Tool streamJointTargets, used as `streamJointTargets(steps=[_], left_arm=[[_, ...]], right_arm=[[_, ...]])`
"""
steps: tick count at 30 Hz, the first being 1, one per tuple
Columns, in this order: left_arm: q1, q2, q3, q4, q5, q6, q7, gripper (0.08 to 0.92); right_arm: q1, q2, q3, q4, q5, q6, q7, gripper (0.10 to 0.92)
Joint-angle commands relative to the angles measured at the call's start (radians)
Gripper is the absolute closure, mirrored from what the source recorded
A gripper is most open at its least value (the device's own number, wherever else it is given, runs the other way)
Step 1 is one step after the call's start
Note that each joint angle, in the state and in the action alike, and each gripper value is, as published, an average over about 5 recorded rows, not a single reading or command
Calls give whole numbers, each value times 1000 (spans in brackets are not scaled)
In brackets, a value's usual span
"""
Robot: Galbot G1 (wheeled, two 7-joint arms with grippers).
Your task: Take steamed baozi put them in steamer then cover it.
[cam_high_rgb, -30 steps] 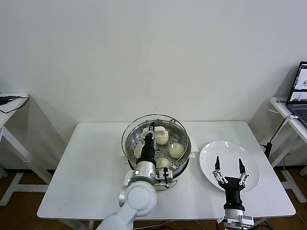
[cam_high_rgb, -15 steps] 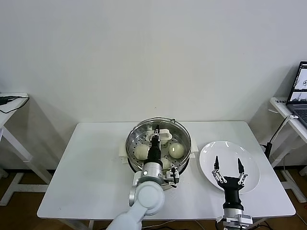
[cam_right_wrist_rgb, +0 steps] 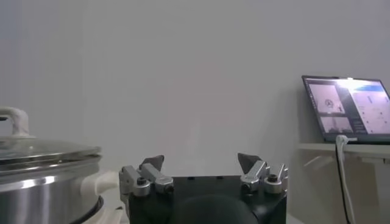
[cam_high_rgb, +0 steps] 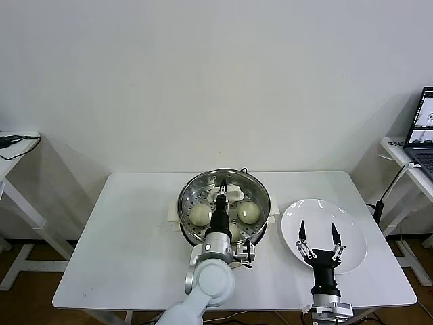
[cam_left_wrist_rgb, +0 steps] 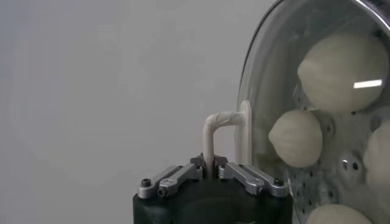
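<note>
Nearest to the robot, the right gripper [cam_high_rgb: 316, 230] hangs over the near part of the white plate [cam_high_rgb: 352, 223], and its two fingers stand wide apart with nothing between them. The plate lies on the right side of the white table [cam_high_rgb: 128, 237], just beside the steamer [cam_high_rgb: 260, 217] but not touching it. The left arm reaches forward in the middle of the table, and the left gripper [cam_high_rgb: 222, 187] is above the centre of the steamer, clenched on the white handle [cam_left_wrist_rgb: 214, 125] of the glass lid [cam_left_wrist_rgb: 268, 73]. In the left wrist view this handle is a thin white loop pinched between the closed jaws, and the lid's metal rim curves away from it. The lid sits over the steamer's opening; in the right wrist view it appears to rest on the pot's rim [cam_right_wrist_rgb: 55, 159], but I cannot tell if it is fully seated all around. Through the glass, the steamed baozi [cam_high_rgb: 200, 214] lie on the perforated tray inside the pot. In the head view two buns are clear, one on the left of the arm and one [cam_high_rgb: 249, 212] on the right, while the others are partly hidden by the arm and handle. The left wrist view shows four pale round buns under the glass. Farther away, at the far right, a laptop [cam_high_rgb: 423, 128] stands open on a side desk.
</note>
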Motion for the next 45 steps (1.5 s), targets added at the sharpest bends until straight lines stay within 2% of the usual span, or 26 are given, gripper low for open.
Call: streamJointTargets(steps=[1, 11, 17, 27, 33, 37, 39, 42, 45], left_arm=[[2, -5, -7, 16, 14, -7, -4, 812], [12, -2, -20, 17, 13, -25, -11, 812], [46, 25, -20, -42, 11, -36, -15, 792], [184, 135, -4, -274, -9, -49, -32, 516], [283, 202, -43, -408, -41, -53, -30, 334], [368, 242, -120, -523, -166, -64, -69, 225], [423, 255, -200, -592, -323, -92, -124, 188], [513, 259, -373, -671, -677, -183, -239, 179], [576, 233, -567, -678, -994, -283, -323, 177]], right_arm=[[1, -2, -3, -1, 0, 1, -1, 203], [4, -2, -11, -2, -1, 2, -3, 203], [9, -2, -16, -11, -2, 8, -4, 203], [25, -8, -31, -28, -4, 12, -5, 203], [29, -12, -38, -29, -3, 11, -4, 203], [26, -18, -42, -5, 9, -16, -3, 203], [19, -23, -43, 33, 21, -58, -3, 203], [3, -33, -42, 105, 36, -131, -1, 203], [-7, -42, -39, 152, 44, -162, 0, 203]])
